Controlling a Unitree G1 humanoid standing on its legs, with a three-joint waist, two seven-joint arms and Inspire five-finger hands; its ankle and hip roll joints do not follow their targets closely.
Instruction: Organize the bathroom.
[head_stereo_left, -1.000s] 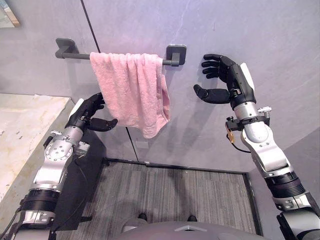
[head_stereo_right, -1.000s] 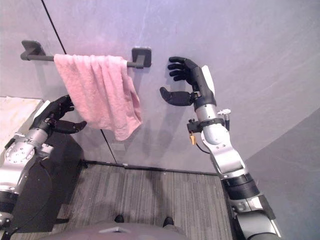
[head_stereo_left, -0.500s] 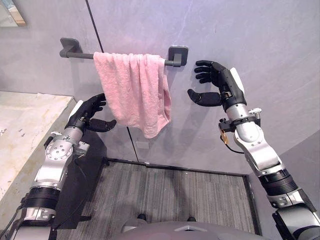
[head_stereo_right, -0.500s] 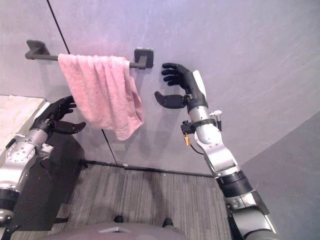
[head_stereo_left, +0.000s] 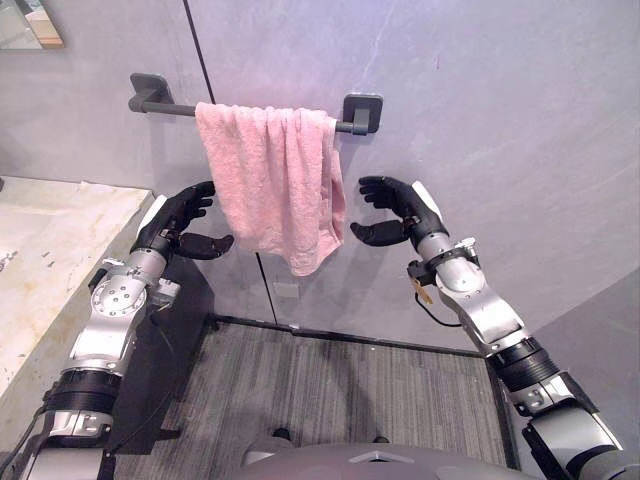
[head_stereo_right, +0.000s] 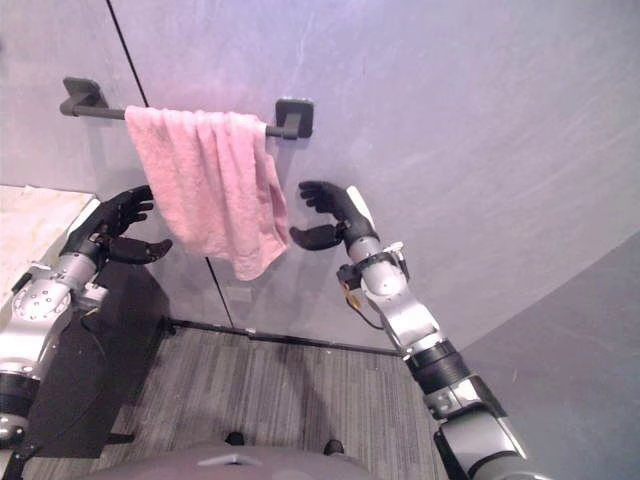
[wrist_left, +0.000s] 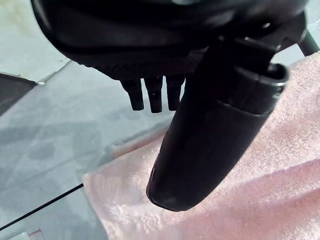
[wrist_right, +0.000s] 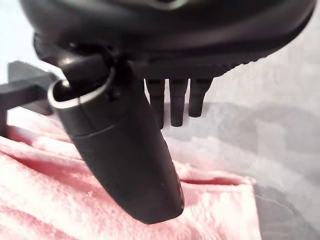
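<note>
A pink towel (head_stereo_left: 275, 185) hangs bunched over a dark grey rail (head_stereo_left: 165, 104) fixed to the grey wall, its lowest corner at the right. My left hand (head_stereo_left: 178, 225) hovers open just left of the towel's left edge, thumb pointing toward the cloth, touching nothing. My right hand (head_stereo_left: 395, 210) is open just right of the towel's right edge, a small gap away, fingers relaxed and thumb below them. The left wrist view shows my thumb (wrist_left: 210, 135) over the towel (wrist_left: 260, 200); the right wrist view shows the towel (wrist_right: 60, 200) and rail (wrist_right: 25, 90) past my thumb.
A pale stone counter (head_stereo_left: 50, 250) lies at the left with a dark cabinet side (head_stereo_left: 170, 350) under it. A grey striped mat (head_stereo_left: 350, 390) in a black frame covers the floor below. The rail's right bracket (head_stereo_left: 362, 110) sits above my right hand.
My right hand has come down and leftward from beside the rail's bracket to the towel's right edge. The left hand has barely moved. The camera has shifted slightly.
</note>
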